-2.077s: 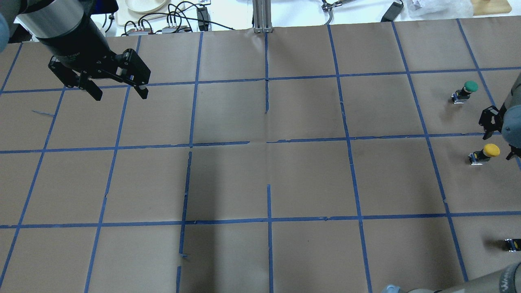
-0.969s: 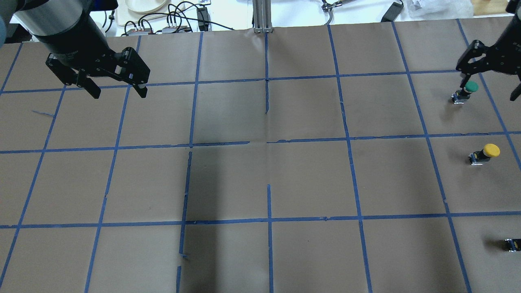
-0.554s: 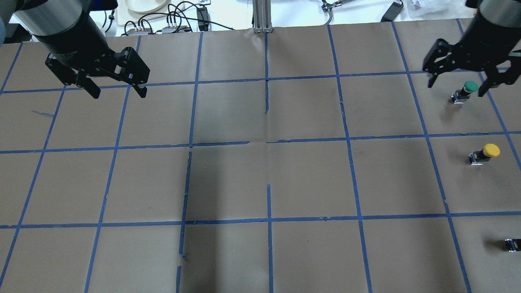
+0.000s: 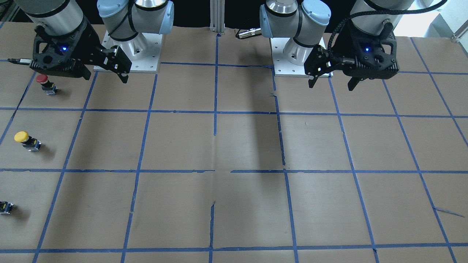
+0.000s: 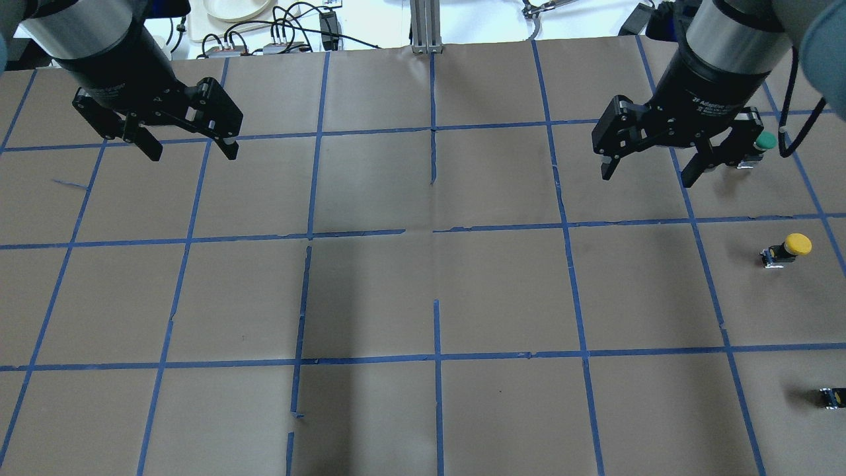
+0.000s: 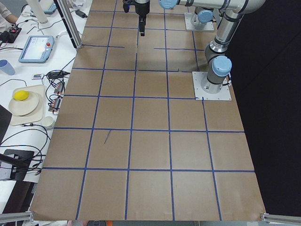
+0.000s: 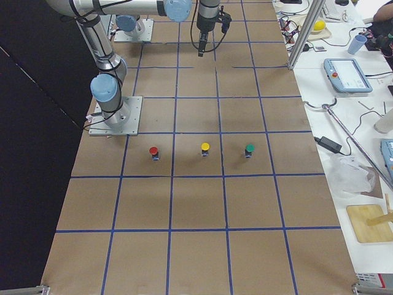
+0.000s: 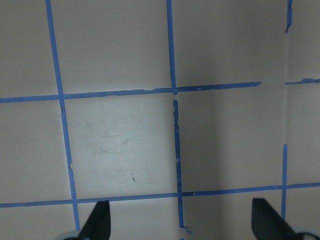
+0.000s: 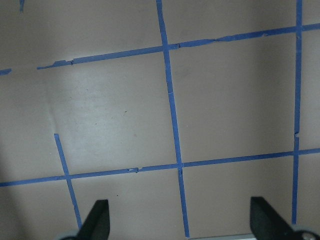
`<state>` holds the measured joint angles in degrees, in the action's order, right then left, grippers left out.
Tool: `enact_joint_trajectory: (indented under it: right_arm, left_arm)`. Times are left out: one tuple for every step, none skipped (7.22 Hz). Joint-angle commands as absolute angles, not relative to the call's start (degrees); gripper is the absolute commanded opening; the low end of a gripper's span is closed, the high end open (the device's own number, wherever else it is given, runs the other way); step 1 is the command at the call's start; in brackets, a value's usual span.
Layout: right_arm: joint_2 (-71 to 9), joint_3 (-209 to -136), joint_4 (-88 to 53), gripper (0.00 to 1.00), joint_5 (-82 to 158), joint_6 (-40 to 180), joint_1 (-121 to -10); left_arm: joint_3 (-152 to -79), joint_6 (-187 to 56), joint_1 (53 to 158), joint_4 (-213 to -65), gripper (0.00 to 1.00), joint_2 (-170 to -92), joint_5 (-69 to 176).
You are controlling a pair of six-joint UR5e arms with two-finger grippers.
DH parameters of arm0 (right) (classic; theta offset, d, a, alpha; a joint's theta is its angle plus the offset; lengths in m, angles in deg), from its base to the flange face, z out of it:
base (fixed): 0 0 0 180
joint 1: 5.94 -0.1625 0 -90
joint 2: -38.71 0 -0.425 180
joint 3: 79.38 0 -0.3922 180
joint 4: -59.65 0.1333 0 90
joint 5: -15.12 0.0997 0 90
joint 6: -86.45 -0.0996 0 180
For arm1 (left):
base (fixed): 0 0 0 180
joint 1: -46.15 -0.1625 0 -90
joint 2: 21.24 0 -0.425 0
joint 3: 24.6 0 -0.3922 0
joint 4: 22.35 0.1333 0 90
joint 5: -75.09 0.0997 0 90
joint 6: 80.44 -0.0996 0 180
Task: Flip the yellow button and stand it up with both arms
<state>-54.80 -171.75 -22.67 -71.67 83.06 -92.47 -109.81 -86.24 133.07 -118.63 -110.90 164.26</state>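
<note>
The yellow button (image 5: 788, 248) stands at the table's right side, with its yellow cap on a black-and-grey base. It also shows in the front-facing view (image 4: 25, 140) and in the right view (image 7: 205, 148), cap up. My right gripper (image 5: 648, 176) is open and empty, held above the table to the far left of the button and well apart from it. It also shows in the front-facing view (image 4: 106, 77). My left gripper (image 5: 193, 153) is open and empty over the far left of the table, and in the front-facing view (image 4: 332, 86). Both wrist views show only taped paper between spread fingertips (image 8: 97, 220) (image 9: 96, 220).
A green-capped button (image 5: 765, 141) stands beyond the yellow one, partly behind my right gripper. A red-capped button (image 4: 44, 82) stands nearer the robot. Its dark base shows at the overhead view's right edge. Brown paper with a blue tape grid (image 5: 436, 231) covers the table.
My right arm has swung from the table's right edge to the far side, then leftward past the green button, gripper open. The left arm and the yellow button have not moved.
</note>
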Motion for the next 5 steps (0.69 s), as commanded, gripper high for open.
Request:
enact_joint_trajectory:
  right_arm:
    - [-55.86, -173.42, -23.05, 1.0, -72.94, 82.76, -92.51]
    - [-55.6, -173.51, -22.88, 1.0, -76.95, 82.58, -92.51]
    - [-55.69, -173.42, -22.96, 1.0, -76.56, 82.5, -92.6]
    - [-55.69, -172.9, -23.05, 1.0, -76.03, 82.32, -92.6]
    - [-55.69, -172.81, -22.88, 1.0, -74.98, 80.49, -92.6]
  left_arm:
    - [-109.76, -86.24, 133.07, -118.59, 1.0, -110.89, 164.22]
    - [-109.67, -86.24, 133.07, -118.59, 1.0, -110.97, 164.22]
    - [-109.67, -86.24, 133.07, -118.59, 1.0, -110.97, 164.22]
    - [-109.59, -86.24, 133.07, -118.51, 1.0, -110.89, 164.22]
    - [-109.59, -86.16, 133.07, -118.51, 1.0, -110.97, 164.22]
